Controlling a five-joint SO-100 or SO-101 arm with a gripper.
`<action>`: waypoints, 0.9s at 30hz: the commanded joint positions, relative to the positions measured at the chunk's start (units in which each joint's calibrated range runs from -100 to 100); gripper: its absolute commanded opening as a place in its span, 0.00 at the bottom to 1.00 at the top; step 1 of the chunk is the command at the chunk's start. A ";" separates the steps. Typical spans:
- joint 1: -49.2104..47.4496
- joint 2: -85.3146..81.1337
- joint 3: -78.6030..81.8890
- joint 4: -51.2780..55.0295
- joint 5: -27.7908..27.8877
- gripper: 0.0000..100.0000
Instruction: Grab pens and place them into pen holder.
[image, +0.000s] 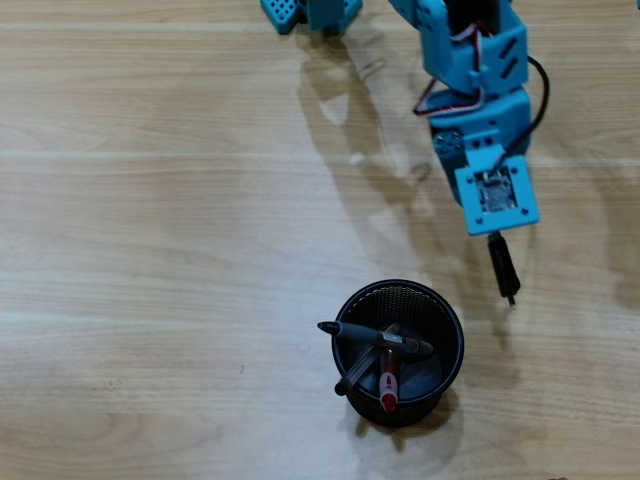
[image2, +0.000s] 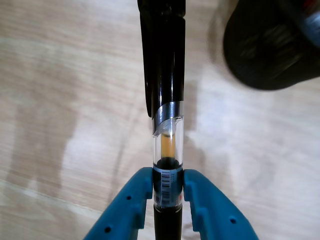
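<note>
My blue gripper (image2: 168, 181) is shut on a clear pen with a black cap (image2: 165, 95), clamped at its barcoded barrel and lifted off the table. In the overhead view this pen (image: 503, 270) sticks out below the gripper (image: 494, 232), up and to the right of the pen holder. The round black mesh pen holder (image: 440, 307) stands on the wooden table; three pens lie in it, among them a red one (image: 388, 385) and a black-grey one (image: 372, 337). The wrist view shows the holder (image2: 270, 50) blurred at the top right.
The blue arm (image: 470, 60) comes in from the top edge. A second blue part (image: 305, 12) sits at the top centre. The wooden table (image: 150, 250) surrounds the holder.
</note>
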 joint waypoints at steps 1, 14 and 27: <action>5.90 -11.86 -1.13 0.37 9.45 0.02; 10.89 -27.07 -1.13 -2.47 22.97 0.02; 8.89 -35.05 29.97 -41.04 15.14 0.02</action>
